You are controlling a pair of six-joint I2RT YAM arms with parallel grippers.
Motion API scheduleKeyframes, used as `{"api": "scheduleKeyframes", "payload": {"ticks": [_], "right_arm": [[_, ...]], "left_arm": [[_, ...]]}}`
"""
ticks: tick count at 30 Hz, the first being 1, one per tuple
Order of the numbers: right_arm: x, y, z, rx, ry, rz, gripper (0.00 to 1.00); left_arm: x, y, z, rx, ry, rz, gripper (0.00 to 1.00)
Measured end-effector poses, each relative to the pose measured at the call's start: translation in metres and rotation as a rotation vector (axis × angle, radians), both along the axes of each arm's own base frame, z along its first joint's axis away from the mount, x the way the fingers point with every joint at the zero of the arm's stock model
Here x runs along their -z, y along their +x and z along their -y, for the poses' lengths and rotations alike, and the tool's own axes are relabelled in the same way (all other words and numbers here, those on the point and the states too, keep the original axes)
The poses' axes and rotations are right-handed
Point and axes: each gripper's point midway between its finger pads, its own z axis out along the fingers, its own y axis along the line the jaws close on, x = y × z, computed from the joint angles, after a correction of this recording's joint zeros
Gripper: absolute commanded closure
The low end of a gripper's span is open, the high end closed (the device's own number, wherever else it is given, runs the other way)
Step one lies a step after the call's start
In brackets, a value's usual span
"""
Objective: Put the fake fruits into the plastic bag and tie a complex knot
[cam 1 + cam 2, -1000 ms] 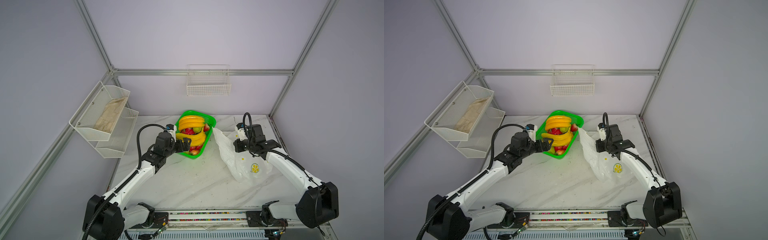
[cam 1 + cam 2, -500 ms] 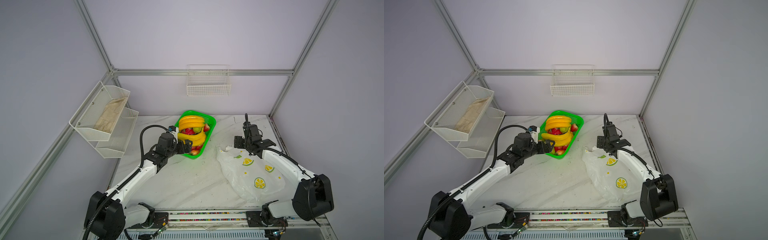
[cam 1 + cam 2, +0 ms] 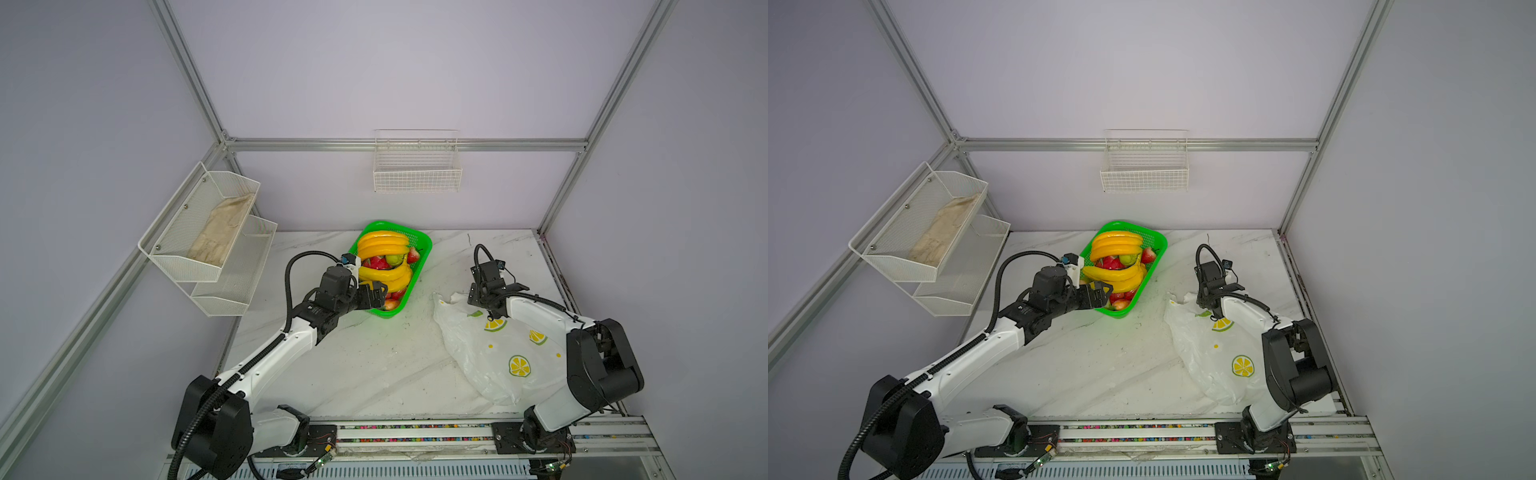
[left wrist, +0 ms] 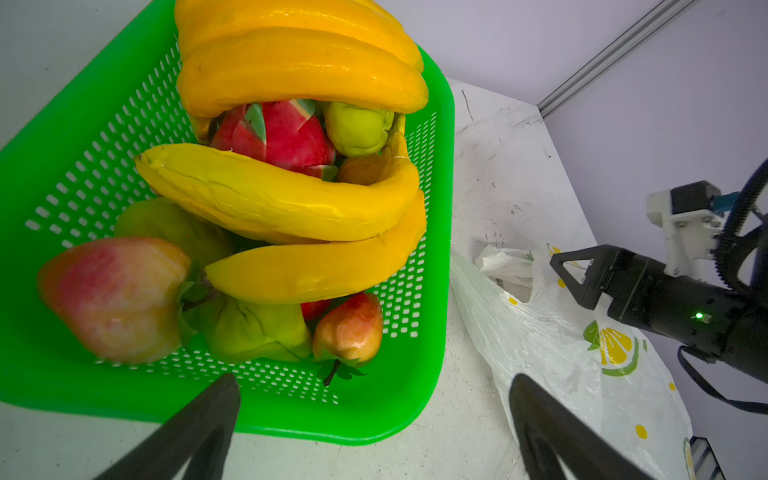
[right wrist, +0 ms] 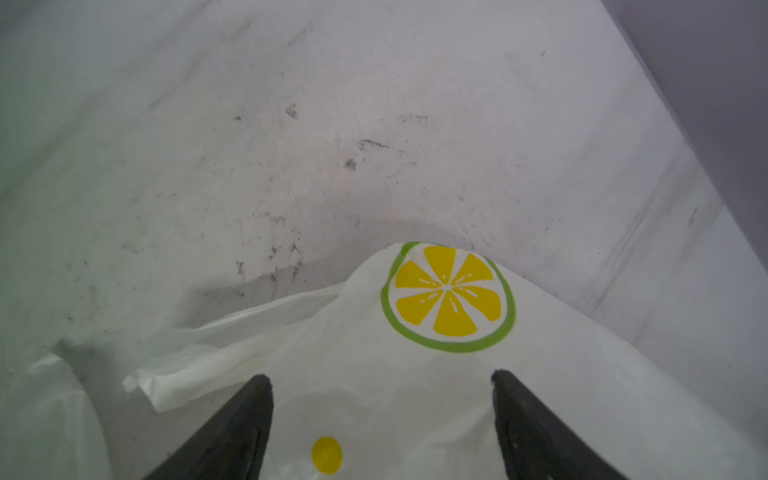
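In both top views, found the fake fruits (image 3: pixel 385 266) heaped in the green basket (image 3: pixel 386 314), none yet in the plastic bag (image 3: pixel 1208 357), slumped flat on the desk (image 3: pixel 365 374) just right of the basket. Noted left jaws spread wide at the basket's near edge, empty; right jaws parted over the bag's mouth end, gripping nothing.

Through the left wrist view, looked past wide-open jaws at a banana bunch (image 4: pixel 282 203) lying topmost, an apple (image 4: pixel 112 299) low beside it. Judged best to begin with the bunch: closing across its narrow middle, then lifting straight up to avoid dragging the basket.

Through the right wrist view, saw the lemon print (image 5: pixel 446 297) and a limp handle (image 5: pixel 232 345) ahead of open jaws. Judged wise to pinch that handle and raise it, holding the mouth agape ahead of any drop.
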Motion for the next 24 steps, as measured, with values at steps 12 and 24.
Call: {"api": "scheduleKeyframes", "payload": {"ticks": [12, 24], "right_arm": [[-0.018, 0.017, -0.029, -0.121, 0.106, 0.072, 1.0], [-0.062, 0.022, -0.07, -0.297, 0.256, 0.093, 0.2]], "left_arm": [[-0.004, -0.002, 0.002, 0.001, 0.001, 0.012, 0.0], [-0.008, -0.003, 0.001, 0.0, -0.004, 0.023, 0.0]]}}
